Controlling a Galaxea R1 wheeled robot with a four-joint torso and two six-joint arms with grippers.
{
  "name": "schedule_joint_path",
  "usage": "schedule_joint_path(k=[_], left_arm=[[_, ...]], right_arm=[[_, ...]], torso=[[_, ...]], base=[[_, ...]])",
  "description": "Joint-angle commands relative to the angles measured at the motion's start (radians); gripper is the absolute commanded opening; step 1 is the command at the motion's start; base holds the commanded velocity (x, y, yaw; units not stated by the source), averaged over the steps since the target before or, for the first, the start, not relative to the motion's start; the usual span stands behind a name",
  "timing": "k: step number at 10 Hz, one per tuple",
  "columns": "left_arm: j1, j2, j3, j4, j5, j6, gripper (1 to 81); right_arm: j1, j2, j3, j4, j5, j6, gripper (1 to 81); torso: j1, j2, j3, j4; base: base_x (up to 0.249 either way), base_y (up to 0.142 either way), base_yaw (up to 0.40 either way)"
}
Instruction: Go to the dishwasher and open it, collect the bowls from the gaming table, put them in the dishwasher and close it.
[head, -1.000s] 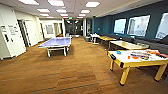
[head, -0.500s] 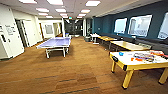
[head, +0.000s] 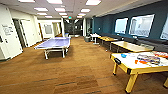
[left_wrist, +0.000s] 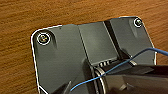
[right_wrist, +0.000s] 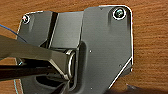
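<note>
The gaming table (head: 125, 64), white-topped with a yellow wood edge and yellow legs, stands at the right of the head view, close by. On it sits a bright blue bowl (head: 123, 55) near the far left corner. Small orange items (head: 140, 62) lie further right among colourful clutter, too blurred to tell apart. The dishwasher is out of view. Both wrist views look down past the robot's dark plate onto wood-patterned floor (left_wrist: 50, 12).
A blue table-tennis table (head: 55, 43) stands at the middle left. Wood-topped tables (head: 130, 46) line the dark blue right wall under windows. White walls and doors (head: 10, 37) run along the left. Open brown floor (head: 75, 72) stretches ahead toward a far corridor.
The whole head view has shifted slightly, and the gaming table looks a little nearer at the right, so the camera has moved. Nothing in the room has moved.
</note>
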Motion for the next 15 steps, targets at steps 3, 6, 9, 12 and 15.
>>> schedule_joint_path(k=[3,6,9,12,15], left_arm=[[-0.054,0.001,0.001,0.007,0.051,0.004,81.1],[-0.054,0.001,-0.004,0.005,0.051,0.004,81.1],[-0.054,0.001,-0.004,0.007,0.051,0.004,81.1],[-0.056,0.001,-0.004,0.007,0.051,0.004,81.1],[-0.054,0.001,-0.004,0.004,0.051,0.004,81.1]], right_arm=[[0.046,-0.001,0.000,-0.001,-0.047,-0.003,81.1],[0.047,0.001,0.000,-0.001,-0.047,-0.003,81.1],[0.047,0.001,-0.002,-0.001,-0.047,-0.003,81.1],[0.046,0.002,0.000,-0.001,-0.047,-0.003,81.1],[0.046,0.002,0.000,-0.001,-0.047,-0.003,81.1]], torso=[[0.000,0.000,0.000,0.000],[0.000,0.000,0.000,0.000],[0.000,0.000,0.000,0.000],[0.000,0.000,0.000,0.000],[0.002,0.002,0.000,0.000]], base=[[0.255,0.000,0.000],[0.255,0.000,0.000],[0.255,0.000,0.000],[0.235,0.000,0.000],[0.090,0.000,0.000]])
